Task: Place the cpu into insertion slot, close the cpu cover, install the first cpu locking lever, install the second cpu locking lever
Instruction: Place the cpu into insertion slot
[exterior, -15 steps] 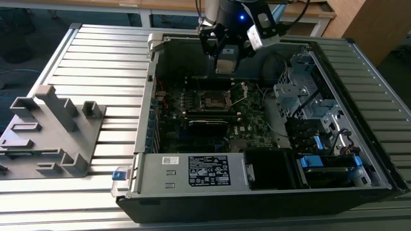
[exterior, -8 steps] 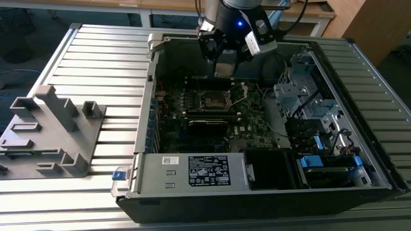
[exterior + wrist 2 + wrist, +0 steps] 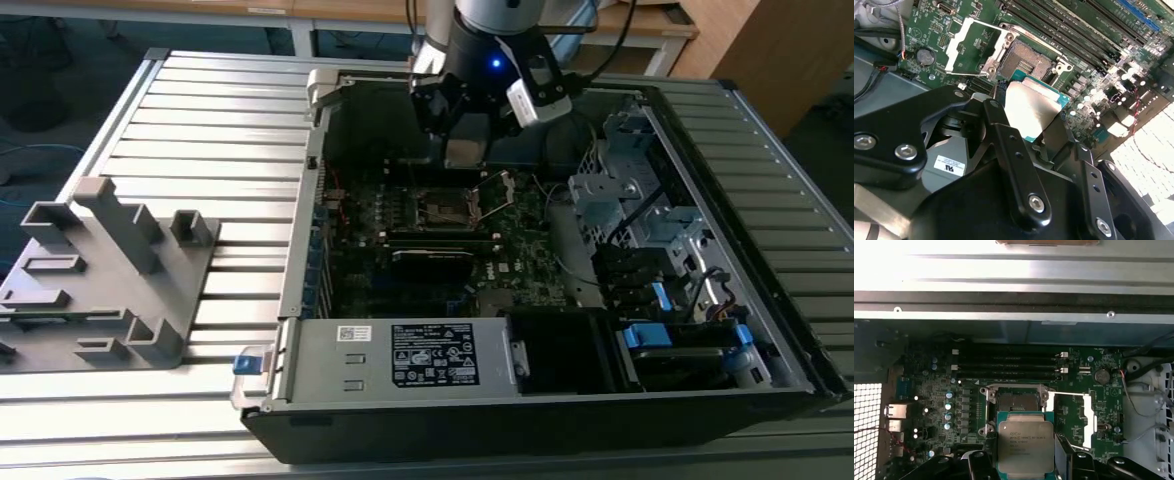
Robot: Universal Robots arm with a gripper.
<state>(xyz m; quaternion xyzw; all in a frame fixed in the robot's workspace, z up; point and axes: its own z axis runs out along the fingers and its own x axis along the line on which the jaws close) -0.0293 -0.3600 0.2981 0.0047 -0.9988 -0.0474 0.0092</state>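
Note:
My gripper [image 3: 465,155] hangs inside the open computer case, shut on the cpu [image 3: 1025,445], a flat square chip with a grey metal face, also seen in the second wrist view [image 3: 1031,107]. Black fingers [image 3: 999,122] clamp its two opposite edges. The cpu is held level a little above the motherboard, just beside the insertion slot [image 3: 1016,401], not in it. The insertion slot [image 3: 1024,60] lies bare, a dark square with a silver rim [image 3: 445,207]. The cpu cover [image 3: 1093,412] is swung open to one side of the socket, its silver frame [image 3: 955,47] lying back over the board.
Long black memory slots [image 3: 1009,365] run beside the socket. A labelled grey power-supply box [image 3: 400,355] fills the case's near end, and drive bays with cables [image 3: 641,200] line the exterior view's right. A grey fixture [image 3: 107,270] stands outside the case on the slatted table.

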